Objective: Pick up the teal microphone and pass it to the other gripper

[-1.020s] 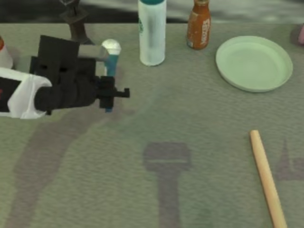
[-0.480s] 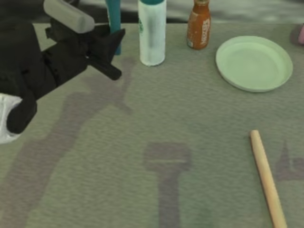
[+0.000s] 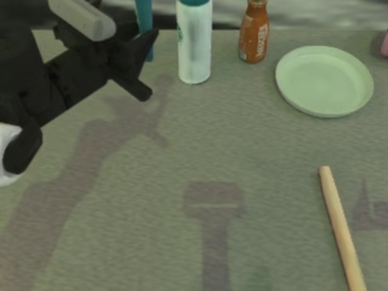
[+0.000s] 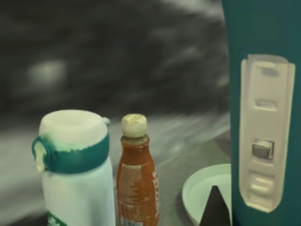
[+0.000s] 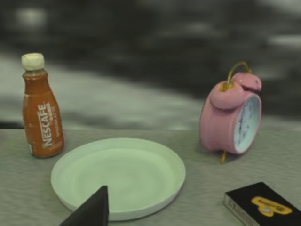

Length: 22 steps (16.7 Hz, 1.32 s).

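Pickup looks done: my left hand is clamped on the teal microphone, held above the desk's far left; handover remains, with my right hand near the green plate, grip state unreadable.

Top view's upper edge chops off the teal microphone, so its head isn't visible. The wooden stick runs off the bottom edge. Backgrounds in both wrist views are just dark blur.

Teal microphone upright, left pincer.
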{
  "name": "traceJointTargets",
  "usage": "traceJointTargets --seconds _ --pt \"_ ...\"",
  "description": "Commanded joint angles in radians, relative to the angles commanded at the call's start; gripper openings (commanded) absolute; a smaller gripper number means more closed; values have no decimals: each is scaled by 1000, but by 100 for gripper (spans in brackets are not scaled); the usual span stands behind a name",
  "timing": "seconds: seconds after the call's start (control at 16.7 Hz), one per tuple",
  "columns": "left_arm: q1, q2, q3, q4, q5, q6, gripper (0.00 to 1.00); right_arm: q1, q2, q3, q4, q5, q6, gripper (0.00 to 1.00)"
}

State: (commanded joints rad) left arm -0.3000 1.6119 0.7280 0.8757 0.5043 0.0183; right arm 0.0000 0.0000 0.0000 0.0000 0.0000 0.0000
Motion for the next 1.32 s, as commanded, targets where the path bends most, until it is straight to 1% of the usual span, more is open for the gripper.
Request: traceJointTargets --seconds 0.06,0.18,0.48,0.6,0.72,1.32 --pt "-13 -1 0 5 -13 -1 0 0 0 0 0 0 0 100" --pt "-65 -4 -2 23 -67 -4 0 0 0 0 0 0 0 100" --pt "-258 -23 -13 82 -277 -18 0 0 0 0 0 0 0 100" --pt "-311 -33 -16 99 -331 -22 0 0 0 0 0 0 0 100" --pt "-323 -36 -16 104 -343 -23 0 0 0 0 0 0 0 100" --pt "-323 -36 -16 104 -343 -23 0 0 1 1 0 -1 0 100"
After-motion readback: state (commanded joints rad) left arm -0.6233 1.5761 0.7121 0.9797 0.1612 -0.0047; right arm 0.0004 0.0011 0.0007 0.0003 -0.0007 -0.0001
